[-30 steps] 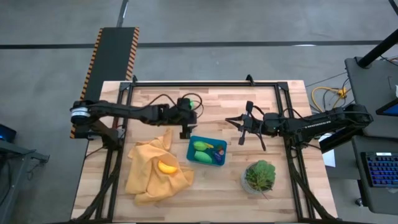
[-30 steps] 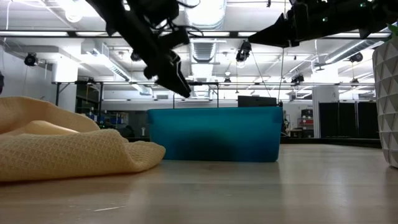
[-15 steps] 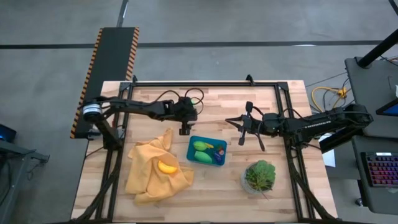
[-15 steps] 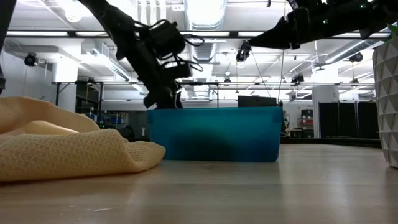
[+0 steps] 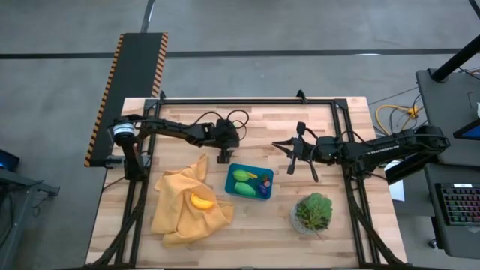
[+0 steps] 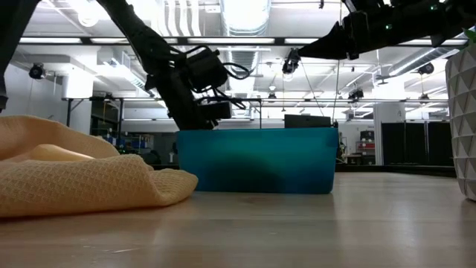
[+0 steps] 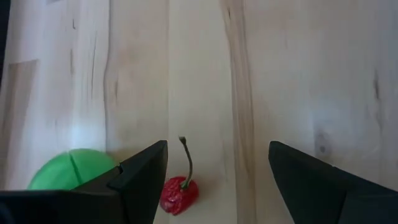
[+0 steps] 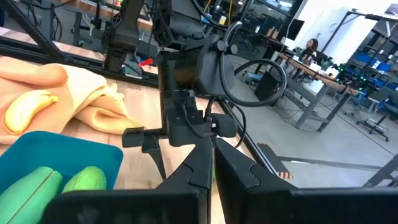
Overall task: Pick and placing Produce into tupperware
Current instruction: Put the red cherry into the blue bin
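We find left gripper [image 7: 217,180] open, holding nothing, over bare table; red pepper [image 7: 179,191] lies just beside its one finger, stem lengthwise along wood grain; right gripper [image 5: 291,156] shut, empty, farther off; tupperware [image 5: 232,175] nearby w/ green pcs inside.

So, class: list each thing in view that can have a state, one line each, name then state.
left pincer: open, empty, above the table near a red pepper and a green piece.
right pincer: shut, empty, raised beside the tupperware.
tupperware: lidless, holding green produce.
yellow piece: lying on the cloth.
cloth: crumpled.
potted plant: upright.
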### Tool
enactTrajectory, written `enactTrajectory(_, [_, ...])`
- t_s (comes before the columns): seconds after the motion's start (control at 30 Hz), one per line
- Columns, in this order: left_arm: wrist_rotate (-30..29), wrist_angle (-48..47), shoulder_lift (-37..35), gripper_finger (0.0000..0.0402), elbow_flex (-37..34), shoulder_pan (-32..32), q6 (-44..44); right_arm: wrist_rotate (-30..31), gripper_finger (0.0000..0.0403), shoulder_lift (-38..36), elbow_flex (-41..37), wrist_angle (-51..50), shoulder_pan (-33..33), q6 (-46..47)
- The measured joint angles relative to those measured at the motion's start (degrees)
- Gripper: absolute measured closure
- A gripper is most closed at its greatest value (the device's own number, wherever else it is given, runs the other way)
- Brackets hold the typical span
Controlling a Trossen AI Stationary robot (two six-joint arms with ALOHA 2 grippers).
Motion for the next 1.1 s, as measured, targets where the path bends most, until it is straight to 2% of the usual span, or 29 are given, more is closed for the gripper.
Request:
enactTrajectory(0.5, [1.27, 0.06, 0.09, 0.0144, 0.11, 1.23, 2.05, -0.01, 0.0394, 0.00, 0.00, -0.37, 0.00, 0.00])
enactTrajectory(1.1, [1.30, 1.36, 0.10, 0.0250, 0.11, 1.47, 1.93, -0.04, 0.0394, 0.00, 0.00, -0.32, 0.00, 0.00])
